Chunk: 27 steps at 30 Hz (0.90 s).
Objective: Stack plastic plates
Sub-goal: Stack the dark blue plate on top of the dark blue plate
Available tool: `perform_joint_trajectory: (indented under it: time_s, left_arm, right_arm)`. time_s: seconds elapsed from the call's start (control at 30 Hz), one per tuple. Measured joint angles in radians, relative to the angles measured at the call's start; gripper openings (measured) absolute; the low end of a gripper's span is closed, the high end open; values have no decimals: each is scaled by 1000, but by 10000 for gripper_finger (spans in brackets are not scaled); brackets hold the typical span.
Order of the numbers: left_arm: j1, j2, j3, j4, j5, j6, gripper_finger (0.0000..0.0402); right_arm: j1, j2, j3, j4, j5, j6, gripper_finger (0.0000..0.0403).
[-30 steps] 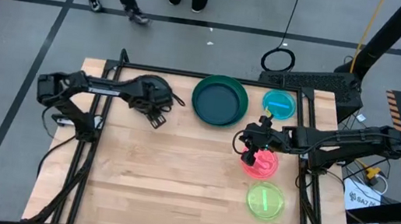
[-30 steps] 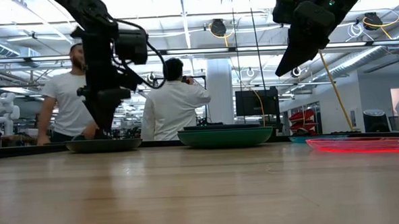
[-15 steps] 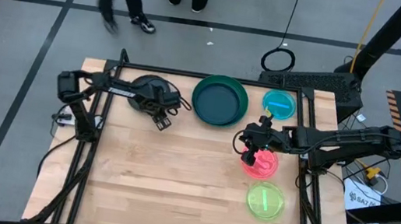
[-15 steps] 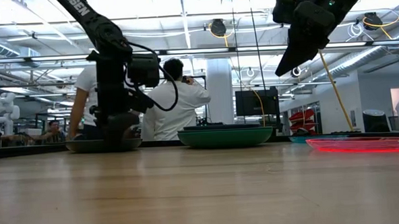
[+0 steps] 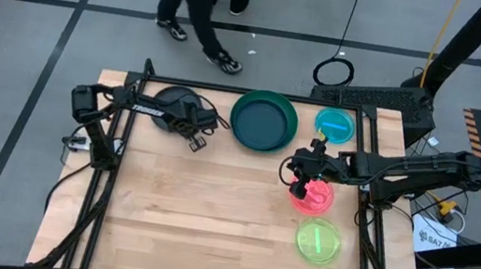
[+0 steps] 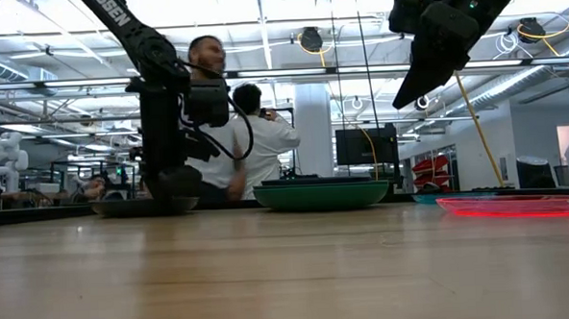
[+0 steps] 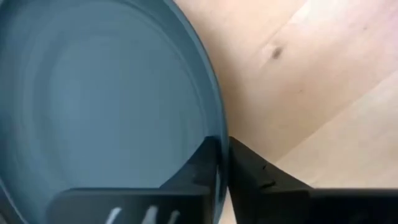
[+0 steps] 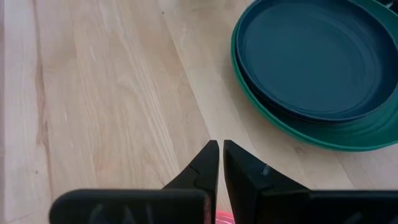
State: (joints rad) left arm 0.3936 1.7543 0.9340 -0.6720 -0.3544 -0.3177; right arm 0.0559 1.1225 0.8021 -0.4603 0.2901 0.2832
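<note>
From overhead, the left arm covers the lower part of the dark grey round plastic plate (image 5: 173, 100) at the counter's far left. The left wrist view cuts that plate (image 7: 93, 106) off at the picture's edges. The right arm's gripper (image 5: 307, 184) hangs over the translucent pink round plate (image 5: 318, 198) and hides part of it. In the right wrist view only a sliver of pink (image 8: 224, 218) peeks below the fingers, and the large green round plate (image 8: 348, 134) carrying a dark teal plate (image 8: 308, 56) runs out of the picture. At counter level, the plates at the far right (image 6: 508, 205) are thin edge-on streaks. A person (image 5: 193, 1) beyond the counter is blurred and cropped.
</note>
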Motion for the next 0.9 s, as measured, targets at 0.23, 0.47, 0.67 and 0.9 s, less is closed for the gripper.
perform_joint_trajectory:
  time_s: [0.23, 0.47, 0.67, 0.9]
  left_arm:
    - [-31, -11, 23, -69, -35, -19, 12]
    - [-97, -101, 72, -97, -29, 89, 11]
    - [-160, -164, 137, -94, -75, 303, 11]
    - [-247, -159, 269, 8, -44, 552, 11]
  right_arm:
    - [0, 0, 0, 0, 0, -1, 18]
    - [0, 0, 0, -1, 0, -8, 18]
    - [0, 0, 0, -1, 0, -12, 18]
    - [0, 0, 0, 0, 0, -31, 18]
